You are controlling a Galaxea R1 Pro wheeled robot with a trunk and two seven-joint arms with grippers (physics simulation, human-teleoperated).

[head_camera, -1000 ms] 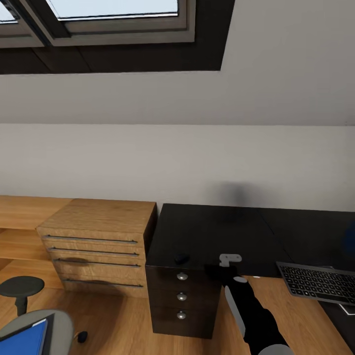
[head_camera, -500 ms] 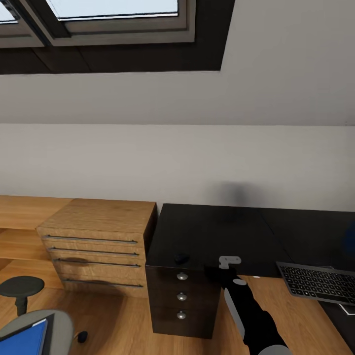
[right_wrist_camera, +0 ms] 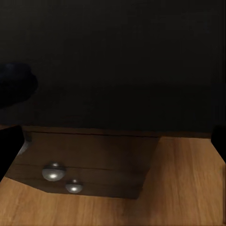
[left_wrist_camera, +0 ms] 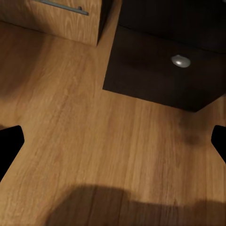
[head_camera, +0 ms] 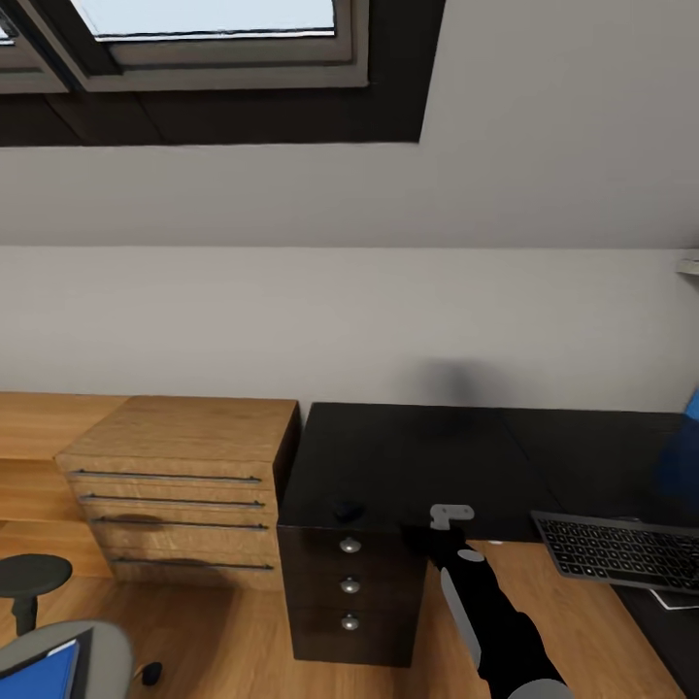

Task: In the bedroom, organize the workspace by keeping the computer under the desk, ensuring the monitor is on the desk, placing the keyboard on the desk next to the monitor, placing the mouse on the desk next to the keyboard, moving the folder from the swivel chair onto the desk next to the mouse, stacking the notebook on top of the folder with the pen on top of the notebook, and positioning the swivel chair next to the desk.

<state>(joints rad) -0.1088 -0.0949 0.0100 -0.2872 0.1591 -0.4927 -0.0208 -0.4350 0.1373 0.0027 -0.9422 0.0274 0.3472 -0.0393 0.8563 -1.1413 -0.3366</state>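
The black desk (head_camera: 456, 456) stands against the pale wall, with its drawer unit (head_camera: 349, 592) showing round silver knobs. The small dark mouse (head_camera: 347, 508) sits near the desk's front left corner and appears again as a dark blob, the mouse (right_wrist_camera: 16, 84). The keyboard (head_camera: 616, 551) lies at the desk's front edge on the right. My right gripper (head_camera: 442, 529) hovers at the front edge right of the mouse, and the right gripper (right_wrist_camera: 113, 143) is open and empty. My left gripper (left_wrist_camera: 113, 141) is open over the floor by the drawer unit (left_wrist_camera: 165, 70). The swivel chair (head_camera: 97, 646) holds the blue folder (head_camera: 39, 672) at lower left.
A light wooden dresser (head_camera: 180, 485) with long bar handles stands directly left of the desk. A chair armrest (head_camera: 29, 578) rises at the left edge. A blurred blue shape (head_camera: 684, 447) shows at the right edge above the desk. Plank floor (left_wrist_camera: 94, 141) lies in front.
The whole picture has shifted a little to the left, so the head camera has turned slightly right. My right arm holds the same place at the desk's edge.
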